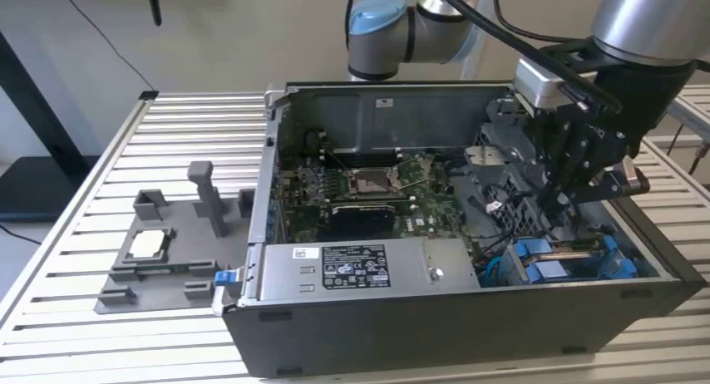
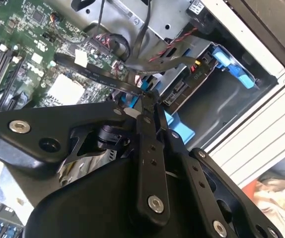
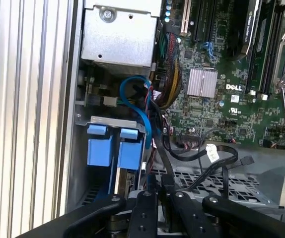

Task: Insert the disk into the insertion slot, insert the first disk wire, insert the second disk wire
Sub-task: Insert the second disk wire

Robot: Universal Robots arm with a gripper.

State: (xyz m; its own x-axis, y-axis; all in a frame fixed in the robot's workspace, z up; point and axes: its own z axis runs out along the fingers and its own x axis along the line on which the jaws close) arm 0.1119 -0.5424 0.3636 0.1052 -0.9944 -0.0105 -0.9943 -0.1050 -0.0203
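My gripper (image 1: 558,203) reaches down into the open computer case, on the exterior view's right. In both wrist views its fingers (image 2: 145,114) are pressed together on a flat black disk wire (image 2: 98,74) that carries a white tag. That wire (image 3: 163,163) runs up from the gripper (image 3: 158,194) toward the board. The insertion slot (image 1: 577,244), a grey metal cage, lies just below and in front of the gripper. Blue carrier tabs (image 3: 107,146) fill its mouth, and the disk's own face is mostly hidden inside. The cage's grey metal (image 2: 192,82) sits just past the fingertips.
A grey power supply box with a white sticker (image 1: 355,269) lies along the case's front. The motherboard (image 1: 367,184) fills the middle. A blue cable (image 3: 140,106) and wire bundles crowd the cage. A grey fixture (image 1: 166,251) stands on the slatted table at the exterior view's left.
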